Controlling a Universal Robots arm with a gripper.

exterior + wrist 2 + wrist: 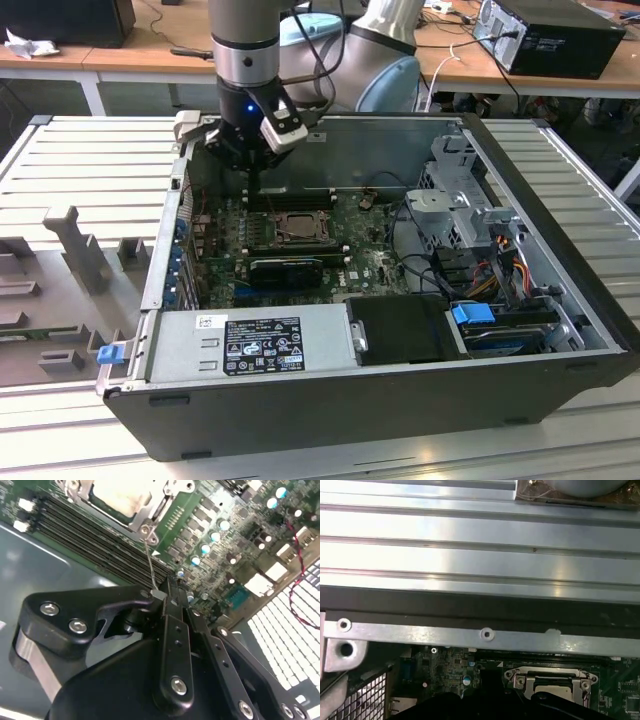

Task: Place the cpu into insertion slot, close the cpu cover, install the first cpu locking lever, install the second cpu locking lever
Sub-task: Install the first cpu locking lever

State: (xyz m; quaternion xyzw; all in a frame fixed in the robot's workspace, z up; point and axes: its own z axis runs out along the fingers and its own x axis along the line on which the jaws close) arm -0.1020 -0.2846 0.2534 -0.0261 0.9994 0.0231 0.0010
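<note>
Beside case wall (35,565), hand (167,594) pinching lever (149,560)

Open computer case (400,405), grey power supply (250,340)

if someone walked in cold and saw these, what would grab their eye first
Most likely the open black computer case lying on the ribbed metal table, with the robot arm reaching down into it over the green motherboard. Next, in the second wrist view, the black gripper pinches a thin wire locking lever, which runs up to a corner of the silver cpu cover framing the pale cpu.
</note>
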